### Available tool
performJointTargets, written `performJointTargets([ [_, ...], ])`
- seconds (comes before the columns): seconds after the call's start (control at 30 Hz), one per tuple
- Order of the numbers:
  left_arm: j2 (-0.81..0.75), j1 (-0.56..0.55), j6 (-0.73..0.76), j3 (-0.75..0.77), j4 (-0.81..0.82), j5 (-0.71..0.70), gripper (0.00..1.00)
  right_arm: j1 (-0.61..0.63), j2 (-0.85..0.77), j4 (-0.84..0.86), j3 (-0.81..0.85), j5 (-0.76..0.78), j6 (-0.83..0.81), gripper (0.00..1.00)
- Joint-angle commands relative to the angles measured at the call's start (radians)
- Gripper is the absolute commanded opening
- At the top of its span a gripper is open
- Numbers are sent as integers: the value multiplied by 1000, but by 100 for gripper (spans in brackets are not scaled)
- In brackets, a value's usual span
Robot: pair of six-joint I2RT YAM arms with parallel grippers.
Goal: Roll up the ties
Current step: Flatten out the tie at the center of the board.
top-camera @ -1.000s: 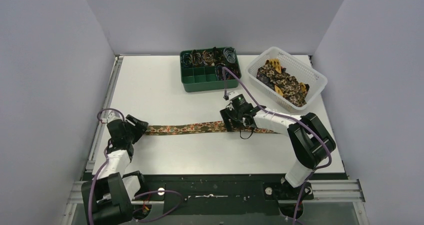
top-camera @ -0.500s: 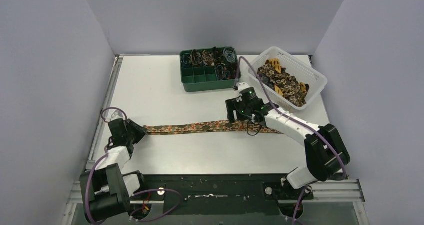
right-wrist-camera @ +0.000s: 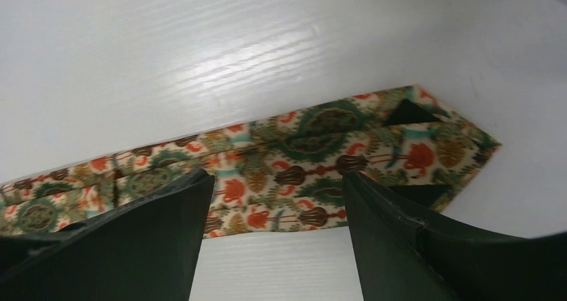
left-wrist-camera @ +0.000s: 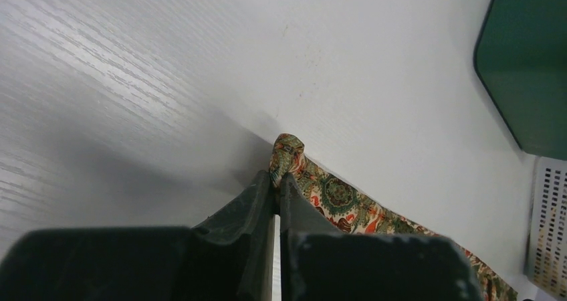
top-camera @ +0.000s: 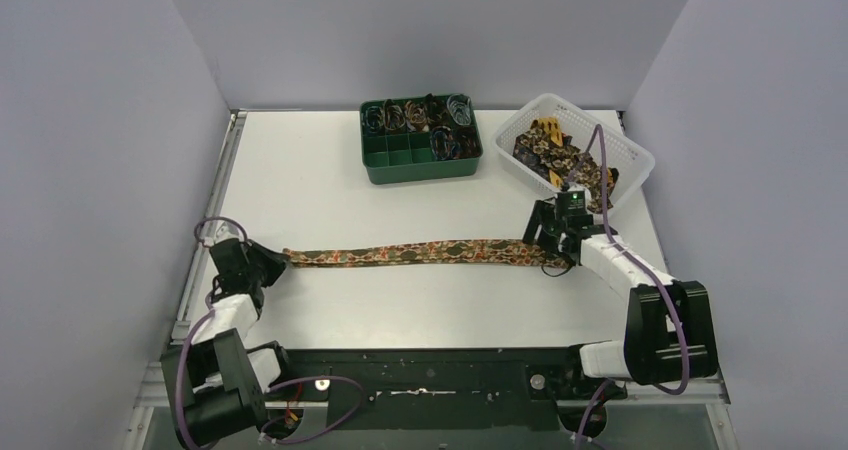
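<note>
One tie [top-camera: 410,254] is lying flat across the white worktop [top-camera: 330,190], stretching as a long patterned strip from left to right in the near half. Its narrow end is sitting at the left, where the left claw [top-camera: 275,263] is pinching it; the left wrist view is showing the two fingers pressed together with a small crumpled bit of the fabric poking out past their tips. The wide pointed end is lying at the right, under the right claw [top-camera: 548,240]. That claw is standing open, its fingers spread apart along the length of the strip, with the fabric lying flat and unheld between them; whether the fingertips are touching the cloth I cannot tell.

Farther back, more ties [top-camera: 565,165] are lying piled loosely in a white basket [top-camera: 630,155] at the right rear of the worktop. Just left of it, a green tray [top-camera: 420,165] is holding coiled ties [top-camera: 415,115] in its back row of compartments.
</note>
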Motion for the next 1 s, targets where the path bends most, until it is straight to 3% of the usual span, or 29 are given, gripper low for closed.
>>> performJointTargets([
  [0.0,-43,53,-27,13,23,80,0,-44,-49,9,-27,96,37,73],
  [0.3,-74,125,-62,-24,38,113,0,-73,7,83,-60,184,58,78],
  [0.8,-64,191,-114,-67,120,196,0,-93,88,143,-45,134,49,75],
  [0.97,-55,191,-142,-102,159,220,0,-92,131,104,25,197,28,74],
])
